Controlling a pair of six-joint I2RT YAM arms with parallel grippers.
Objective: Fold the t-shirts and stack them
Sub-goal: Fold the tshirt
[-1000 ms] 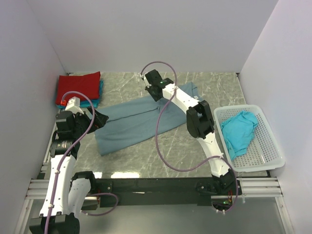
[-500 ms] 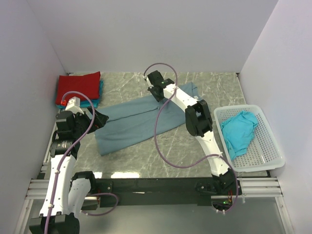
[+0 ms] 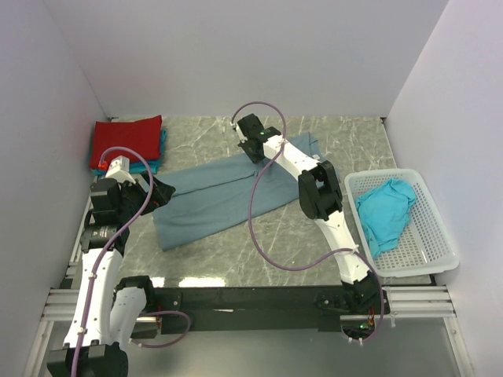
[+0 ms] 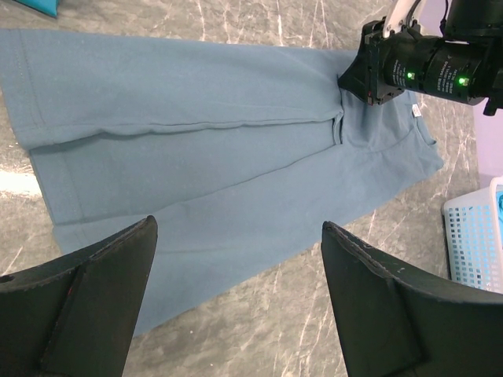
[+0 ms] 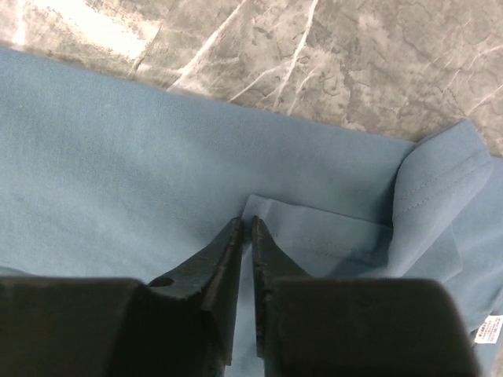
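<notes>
at the far left a folded red shirt (image 3: pixel 126 140) sits on a teal one (image 3: pixel 163 146) in the back corner, the stack begun. just in front of it the left gripper (image 4: pixel 236 228) hangs over the hem end of the slate-blue shirt (image 3: pixel 212 200) with its fingers spread wide, holding nothing. that shirt lies across the middle of the marble table (image 3: pixel 236 251) as a long band, one side already turned in along its length. over by its neck end the right gripper (image 5: pixel 245 221) has its fingers pressed together, tips down at the corner of the folded flap; i can't tell whether any cloth is pinched between them. a white neck label (image 5: pixel 489 328) peeks out nearby. further right, a turquoise shirt (image 3: pixel 385 212) lies crumpled in the white basket (image 3: pixel 440 255). as i read it, the lengthwise fold is being set. to do it well, both ends want taking at matching corners, the cloth kept taut and low, and the edge laid straight so no wrinkle gets trapped before the shirt is halved and carried to the stack.
</notes>
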